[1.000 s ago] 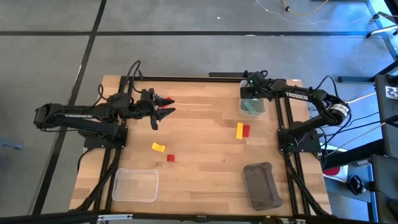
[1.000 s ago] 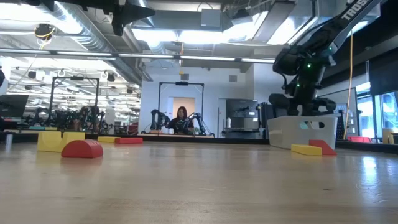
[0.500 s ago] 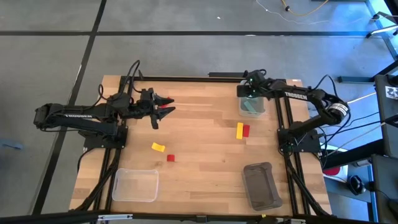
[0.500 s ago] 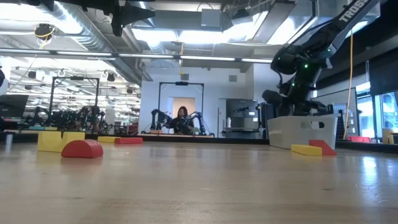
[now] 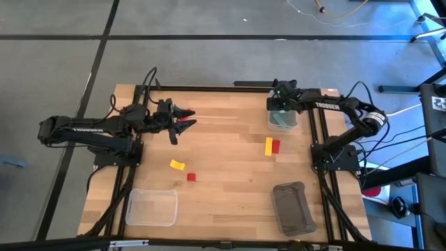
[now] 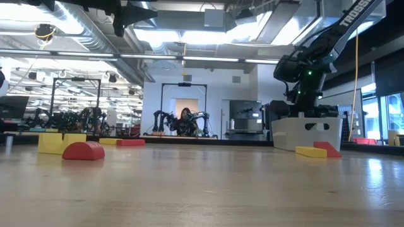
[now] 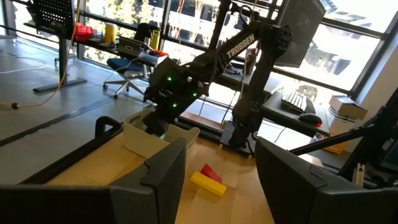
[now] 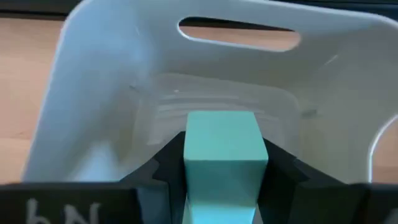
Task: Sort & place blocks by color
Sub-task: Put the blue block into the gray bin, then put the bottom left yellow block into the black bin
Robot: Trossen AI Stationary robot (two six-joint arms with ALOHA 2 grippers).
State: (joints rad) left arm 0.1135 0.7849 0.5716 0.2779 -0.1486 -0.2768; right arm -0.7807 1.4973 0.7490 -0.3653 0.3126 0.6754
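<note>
From above, the left gripper (image 5: 182, 118) hung over the far left part of the wooden table (image 5: 230, 188), its fingers spread apart, with a small red piece showing between the tips; whether they held it could not be told. The right gripper (image 5: 277, 100) sat over the white bin (image 5: 282, 120) at the far right edge. A yellow block (image 5: 268, 146) and a red block (image 5: 276, 146) lay touching near that bin; a yellow wedge (image 5: 177, 165) and a small red domed block lay apart nearer the clear bin (image 5: 151, 207). A grey bin (image 5: 293, 208) stood at the near right.

At table height, a red domed block (image 6: 83, 151) lay beside a yellow one (image 6: 61, 142).

From the left wrist, the two fingers (image 7: 163, 171) stood apart.

From the right wrist, the fingers (image 8: 163, 158) were clamped on a teal block (image 8: 222, 149) just above the bin's inside.
</note>
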